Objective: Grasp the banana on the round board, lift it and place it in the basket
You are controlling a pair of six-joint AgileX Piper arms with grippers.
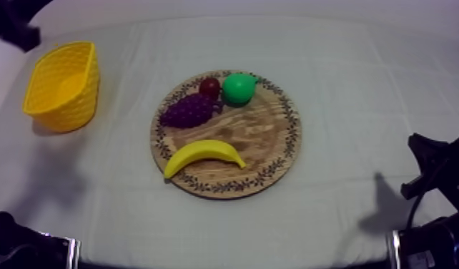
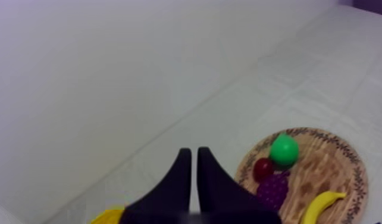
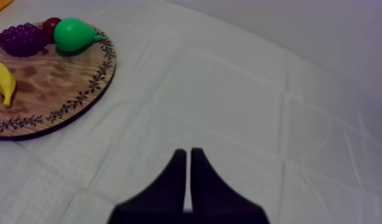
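Note:
The yellow banana (image 1: 204, 154) lies on the near part of the round wooden board (image 1: 264, 129) in the middle of the table. Behind it on the board are purple grapes (image 1: 189, 109), a small red fruit (image 1: 209, 87) and a green pear (image 1: 238, 89). The yellow basket (image 1: 61, 86) stands at the far left. My left gripper (image 2: 193, 152) is shut on nothing, above the basket's edge (image 2: 107, 214) and well away from the banana (image 2: 321, 205). My right gripper (image 3: 188, 154) is shut on nothing over bare cloth, to the right of the board (image 3: 56, 77).
My left arm (image 1: 14, 25) comes in at the upper left beside the basket. My right arm (image 1: 436, 168) sits low at the right edge. Bare cloth lies between the board and the basket and all round the board.

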